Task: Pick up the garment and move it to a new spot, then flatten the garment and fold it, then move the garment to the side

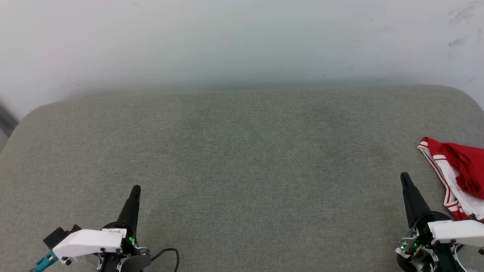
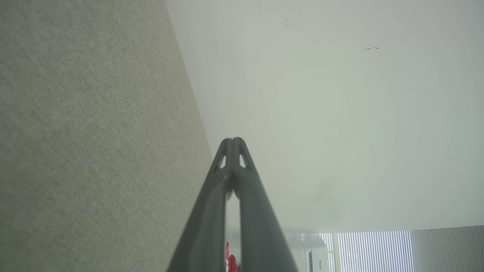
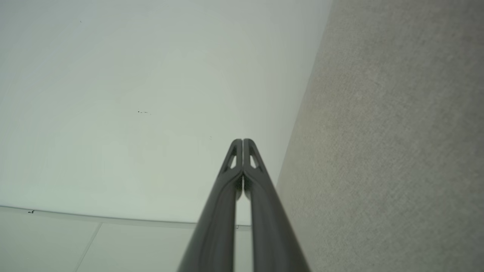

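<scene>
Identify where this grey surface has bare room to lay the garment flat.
Bare: the whole grey surface between the left hand and right hand, back to the white wall. Crowded: only the right edge, where the garment lies bunched.

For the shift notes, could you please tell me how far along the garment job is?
Done: nothing visible; the garment lies bunched at the right edge of the grey surface, neither flattened nor folded. In hand: nothing; the left gripper and right gripper are both shut and empty. Left: picking it up, moving it, flattening, folding and setting it aside.
</scene>
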